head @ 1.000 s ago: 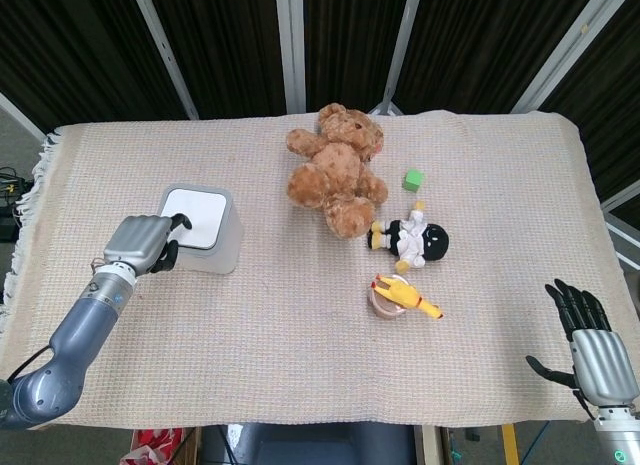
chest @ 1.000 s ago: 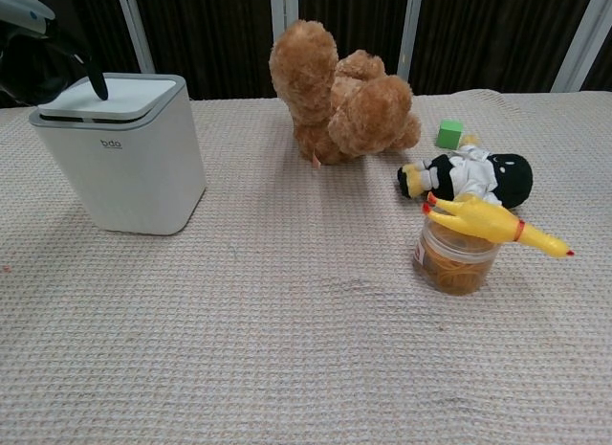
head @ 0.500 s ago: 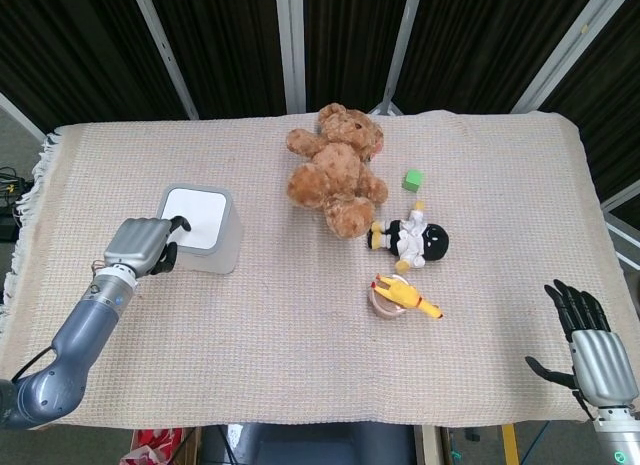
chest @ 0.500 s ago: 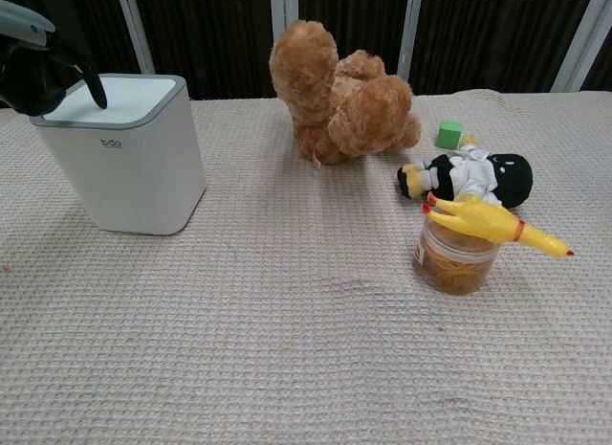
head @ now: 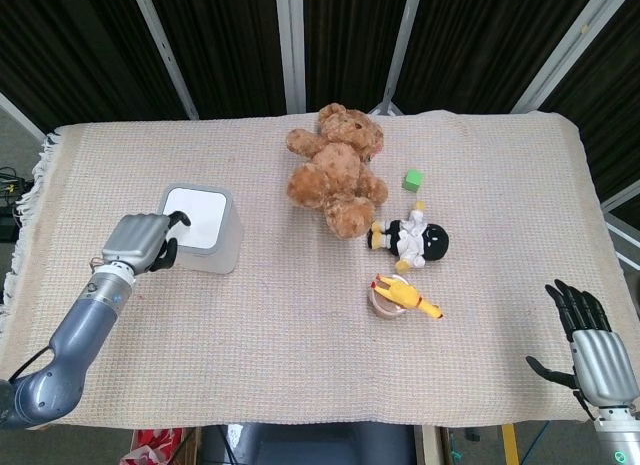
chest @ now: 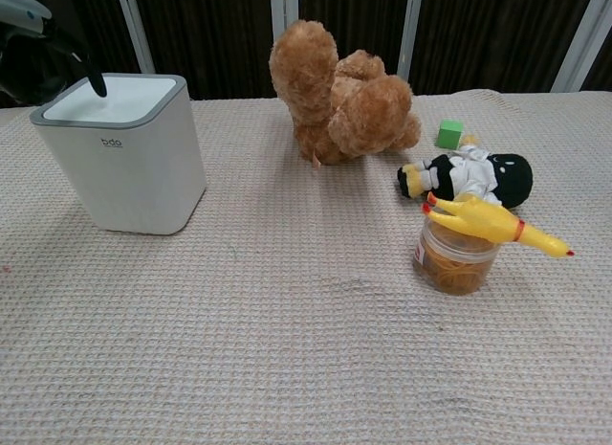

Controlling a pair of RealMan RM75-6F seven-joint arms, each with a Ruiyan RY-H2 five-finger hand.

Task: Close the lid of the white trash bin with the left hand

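Note:
The white trash bin stands at the left of the table, its flat lid lying level in the grey rim. In the chest view the bin is at upper left and the lid sits flush. My left hand is just left of the bin with its fingers curled and holds nothing. One dark fingertip hangs at the lid's left edge; whether it touches is unclear. My right hand rests off the table's near right corner, fingers spread and empty.
A brown teddy bear lies at the table's middle back, with a small green cube to its right. A black-and-white doll and a yellow rubber chicken on a small jar sit right of centre.
The lid stood slightly raised a second ago, then dropped flush as my left hand pressed down. That hand has since lifted a little. The right hand has not moved.

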